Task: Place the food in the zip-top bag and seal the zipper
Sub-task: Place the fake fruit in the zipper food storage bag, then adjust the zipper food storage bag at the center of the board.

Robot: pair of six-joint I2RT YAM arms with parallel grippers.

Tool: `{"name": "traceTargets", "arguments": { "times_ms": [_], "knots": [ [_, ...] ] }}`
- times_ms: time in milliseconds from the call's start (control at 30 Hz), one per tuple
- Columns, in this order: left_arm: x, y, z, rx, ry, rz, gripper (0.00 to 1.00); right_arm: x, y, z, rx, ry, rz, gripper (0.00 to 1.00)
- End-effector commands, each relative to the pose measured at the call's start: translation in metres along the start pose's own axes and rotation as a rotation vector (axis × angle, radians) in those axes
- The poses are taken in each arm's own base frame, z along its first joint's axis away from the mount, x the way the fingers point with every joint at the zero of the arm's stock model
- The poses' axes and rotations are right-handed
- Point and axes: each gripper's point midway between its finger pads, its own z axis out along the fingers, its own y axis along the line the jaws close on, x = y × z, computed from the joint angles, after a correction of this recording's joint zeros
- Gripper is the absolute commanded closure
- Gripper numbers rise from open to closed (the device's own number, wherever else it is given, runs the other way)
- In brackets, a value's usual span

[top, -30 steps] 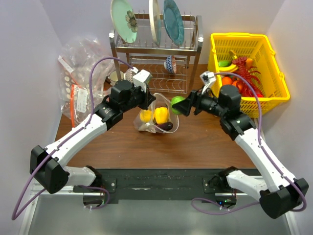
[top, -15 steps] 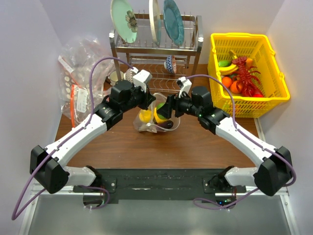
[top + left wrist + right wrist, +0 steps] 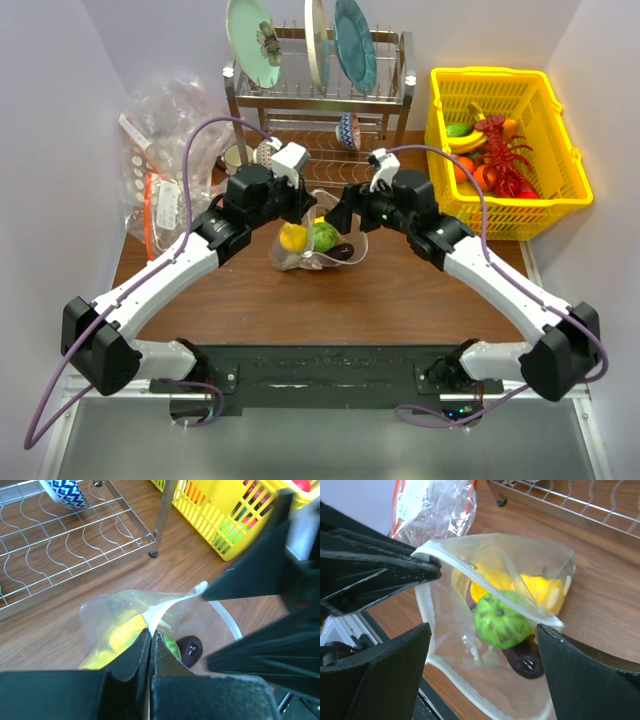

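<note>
Holding green, yellow and purple food: zip-top bag, zipper unsealed. Left gripper pinches its rim; right gripper stands wide, empty. Outstanding: sealing, possibly more food from the basket.

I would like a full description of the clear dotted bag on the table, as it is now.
The bag is thin clear plastic with white dots and a white strip along its mouth. It sits on the wooden table, mouth wide open. The shut left claw pinches the mouth's edge and holds it up. Inside lie two yellow toy fruits, a green one and a dark purple one. The open right claw hangs above the mouth.
</note>
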Motion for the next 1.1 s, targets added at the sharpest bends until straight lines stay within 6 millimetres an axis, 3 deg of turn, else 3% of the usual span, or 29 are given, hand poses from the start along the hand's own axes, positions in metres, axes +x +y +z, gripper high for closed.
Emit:
{"name": "traceTargets", "arguments": {
  "times_ms": [0,133,267,367,500,633,700,767,800,833,867,900,967,1000,1067],
  "knots": [
    [-0.034,-0.005,-0.005,0.002,-0.089,0.001,1.0,-0.025,0.0,-0.034,0.078,-0.067,-0.028,0.12],
    [-0.037,-0.005,-0.008,0.001,-0.097,0.002,1.0,-0.005,-0.015,-0.052,0.143,-0.048,-0.018,0.21],
    [-0.038,-0.007,-0.009,0.009,-0.101,0.003,1.0,0.022,-0.027,-0.054,0.172,0.005,0.008,0.3],
    [-0.038,-0.006,-0.01,0.007,-0.105,0.003,1.0,0.042,-0.03,-0.05,0.157,0.036,0.04,0.38],
    [-0.039,-0.008,-0.01,0.016,-0.105,0.004,1.0,0.066,-0.037,-0.043,0.157,0.079,0.071,0.4],
    [-0.039,-0.006,-0.011,0.006,-0.108,0.005,1.0,0.076,-0.045,-0.034,0.173,0.102,0.083,0.46],
    [-0.039,-0.008,-0.01,0.015,-0.107,0.006,1.0,0.082,-0.05,-0.03,0.19,0.119,0.085,0.52],
    [-0.04,-0.008,-0.011,0.014,-0.111,0.006,1.0,0.083,-0.051,-0.025,0.19,0.124,0.088,0.7],
    [-0.039,-0.007,-0.011,0.008,-0.11,0.005,1.0,0.077,-0.047,-0.024,0.179,0.114,0.088,0.79],
    [-0.04,-0.006,-0.011,0.006,-0.11,0.007,1.0,0.077,-0.047,-0.023,0.182,0.128,0.085,0.98],
    [-0.041,-0.006,-0.012,0.007,-0.113,0.007,1.0,0.071,-0.044,-0.023,0.179,0.126,0.081,1.0],
    [-0.04,-0.006,-0.012,0.006,-0.11,0.007,1.0,0.048,-0.037,-0.025,0.176,0.083,0.068,1.0],
    [-0.042,-0.008,-0.012,0.015,-0.114,0.006,1.0,0.027,-0.03,-0.035,0.188,0.075,0.027,1.0],
    [-0.041,-0.008,-0.012,0.016,-0.113,0.006,1.0,-0.017,-0.013,-0.045,0.172,-0.01,0.001,1.0],
    [-0.04,-0.009,-0.011,0.019,-0.109,0.005,1.0,-0.053,-0.01,-0.064,0.231,-0.058,-0.056,1.0]
  ]
}}
